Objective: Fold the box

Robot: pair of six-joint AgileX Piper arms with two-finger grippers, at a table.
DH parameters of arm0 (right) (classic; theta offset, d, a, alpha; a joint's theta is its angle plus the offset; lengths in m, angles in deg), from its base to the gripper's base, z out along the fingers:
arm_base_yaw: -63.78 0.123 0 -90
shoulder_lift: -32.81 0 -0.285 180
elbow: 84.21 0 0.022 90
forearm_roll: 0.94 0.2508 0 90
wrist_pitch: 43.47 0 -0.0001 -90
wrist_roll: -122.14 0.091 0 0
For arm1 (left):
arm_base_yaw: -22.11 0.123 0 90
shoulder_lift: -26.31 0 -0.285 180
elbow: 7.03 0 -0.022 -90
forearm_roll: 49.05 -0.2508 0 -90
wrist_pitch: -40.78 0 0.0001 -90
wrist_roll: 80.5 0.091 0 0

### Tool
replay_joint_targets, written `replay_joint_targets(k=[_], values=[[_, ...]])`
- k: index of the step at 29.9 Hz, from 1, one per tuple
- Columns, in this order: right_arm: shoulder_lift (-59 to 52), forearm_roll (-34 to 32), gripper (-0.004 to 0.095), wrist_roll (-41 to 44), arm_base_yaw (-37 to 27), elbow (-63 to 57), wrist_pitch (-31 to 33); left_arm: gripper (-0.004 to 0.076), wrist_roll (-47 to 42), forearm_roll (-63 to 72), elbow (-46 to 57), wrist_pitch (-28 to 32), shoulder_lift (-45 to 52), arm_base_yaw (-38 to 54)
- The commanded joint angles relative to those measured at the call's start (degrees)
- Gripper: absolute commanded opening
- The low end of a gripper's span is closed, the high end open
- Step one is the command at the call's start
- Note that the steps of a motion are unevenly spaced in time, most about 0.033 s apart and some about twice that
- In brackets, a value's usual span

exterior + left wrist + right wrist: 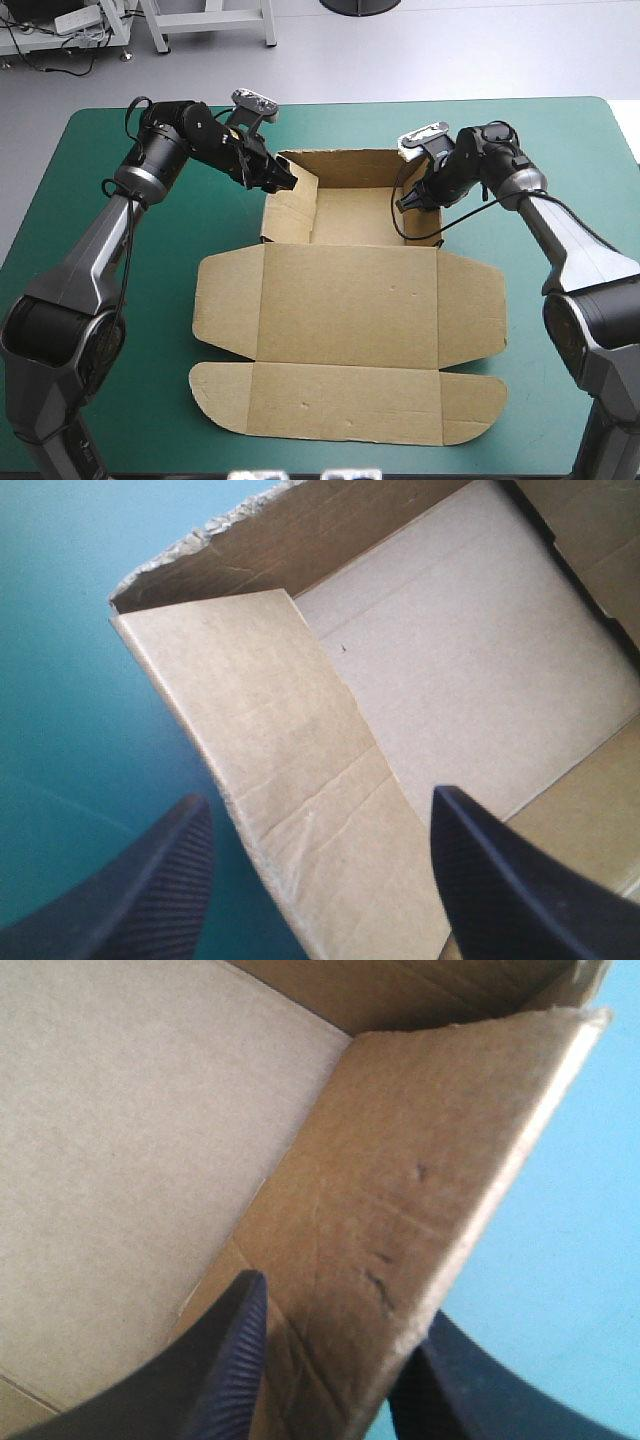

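Right wrist view crops the box (420,1160) (one corner shows), right jaws straddling its wall; left jaws spread.

Brown box (350,310), far walls raised, lid flat

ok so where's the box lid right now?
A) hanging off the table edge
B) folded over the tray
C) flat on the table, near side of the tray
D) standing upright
C: the lid lies spread flat on the table, on the near side of the tray, which is open with its walls up.
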Motion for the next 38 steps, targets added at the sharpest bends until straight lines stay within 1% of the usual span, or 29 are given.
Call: replay_joint_targets(k=[1, 3, 11, 14, 17, 21, 23, 26, 29, 31, 33, 38], values=[[-3.14, 0.11, 0.0359, 2.82, -0.14, 1.97, -3.79, 0.0455, -0.39, 1.78, -2.05, 3.13, 3.8, -0.4], [-3.14, 0.11, 0.0358, 4.97, -0.14, 1.97, -4.39, 0.0455, -0.39, 1.66, -2.05, 3.77, 4.06, -0.4], [-4.28, -1.86, 0.0358, 4.99, -0.25, 1.97, -3.88, 0.0455, -0.39, 1.53, -2.05, 3.97, 4.8, -0.4], [-5.47, -3.18, 0.0358, 4.99, -0.25, 2.53, -3.83, 0.0455, -0.5, 1.53, -2.16, 3.26, 6.05, -0.29], [-7.11, -4.82, 0.0358, 5.85, -0.25, 3.18, -3.8, 0.0455, -0.6, 1.64, -2.16, 1.01, 8.25, -0.29], [-8.54, -5.17, 0.0359, 6.83, -0.25, 3.77, -2.5, 0.0447, -0.97, 1.75, -2.16, -4.98, 12.24, -0.29], [-8.54, -4.96, 0.0358, 6.83, -0.25, 4.31, -0.13, 0.044, -1.9, 2.0, -2.16, -8.0, 14.55, -0.29], [-8.54, -4.51, 0.0358, 6.98, -0.25, 4.31, 3.9, 0.0421, -2.03, 2.14, -2.16, -10.65, 18.2, -0.29], [-8.54, -4.39, 0.0358, 9.63, -0.25, 4.31, 7.89, 0.0397, -3.36, 2.27, -2.05, -10.66, 22.5, -0.29], [-8.54, -4.39, 0.0358, 10.04, -0.25, 4.31, 9.35, 0.0386, -3.36, 2.96, -2.05, -10.66, 25.71, -0.29], [-8.54, -3.71, 0.0358, 10.04, -0.25, 4.16, 9.46, 0.0386, -3.36, 2.99, -2.05, -10.66, 28.93, -0.29], [-7.8, 1.23, 0.0358, 10.04, -0.25, 4.08, 8.86, 0.0386, -4.49, -0.46, -1.52, -10.66, 35.88, -0.29]])
